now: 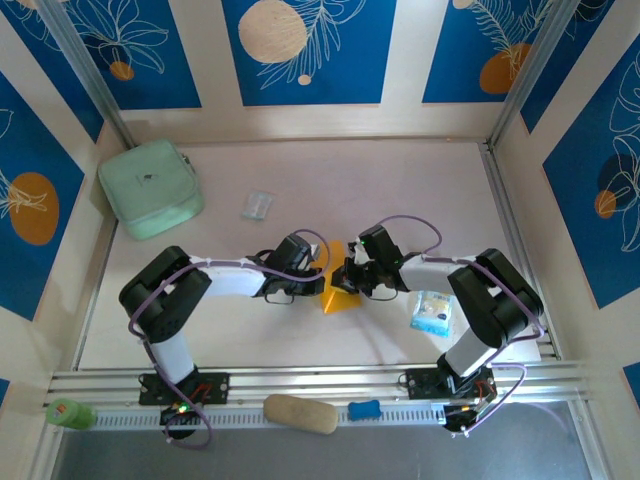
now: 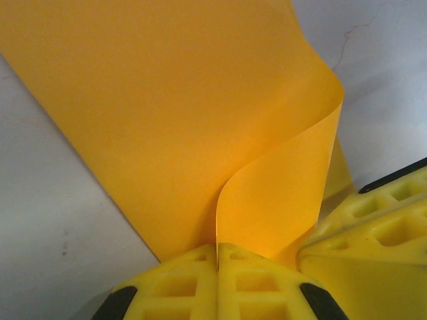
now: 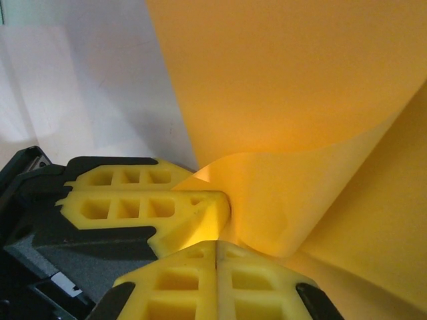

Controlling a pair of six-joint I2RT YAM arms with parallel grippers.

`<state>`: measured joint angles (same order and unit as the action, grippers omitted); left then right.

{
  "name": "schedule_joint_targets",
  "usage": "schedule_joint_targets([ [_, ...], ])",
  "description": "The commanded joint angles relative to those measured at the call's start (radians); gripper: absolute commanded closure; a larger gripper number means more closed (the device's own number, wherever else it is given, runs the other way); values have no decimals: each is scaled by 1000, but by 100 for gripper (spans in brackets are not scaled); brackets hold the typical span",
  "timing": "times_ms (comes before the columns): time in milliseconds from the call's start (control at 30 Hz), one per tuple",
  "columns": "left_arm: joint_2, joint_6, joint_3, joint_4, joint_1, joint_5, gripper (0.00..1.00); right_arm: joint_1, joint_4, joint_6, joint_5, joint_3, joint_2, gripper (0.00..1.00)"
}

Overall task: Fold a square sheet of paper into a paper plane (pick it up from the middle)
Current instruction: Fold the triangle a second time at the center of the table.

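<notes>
The square sheet of paper (image 1: 338, 292) is orange-yellow and sits mid-table, curled up between the two grippers. My left gripper (image 1: 318, 270) comes in from the left and my right gripper (image 1: 350, 276) from the right, tips almost meeting. In the left wrist view my left gripper (image 2: 217, 248) is shut on a raised fold of the paper (image 2: 167, 100), with the right gripper's yellow fingers (image 2: 373, 217) close by at the right. In the right wrist view my right gripper (image 3: 217, 245) is shut on the curled paper (image 3: 300, 80), beside the left gripper's fingers (image 3: 143, 200).
A mint-green pouch (image 1: 150, 188) lies at the back left and a small clear wrapper (image 1: 257, 205) behind the grippers. A blue-and-white packet (image 1: 432, 312) lies by the right arm. A tan oval lump (image 1: 300, 413) rests on the front rail.
</notes>
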<state>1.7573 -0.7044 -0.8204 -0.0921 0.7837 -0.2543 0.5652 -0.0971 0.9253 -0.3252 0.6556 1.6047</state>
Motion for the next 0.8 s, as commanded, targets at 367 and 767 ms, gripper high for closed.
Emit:
schedule_joint_targets([
  [367,39,19,6,74,-1,4,100,-8,-17,16,-19,-6,-8,96],
  [767,37,19,6,77,0,4,100,-16,11,7,-8,-13,-46,97],
])
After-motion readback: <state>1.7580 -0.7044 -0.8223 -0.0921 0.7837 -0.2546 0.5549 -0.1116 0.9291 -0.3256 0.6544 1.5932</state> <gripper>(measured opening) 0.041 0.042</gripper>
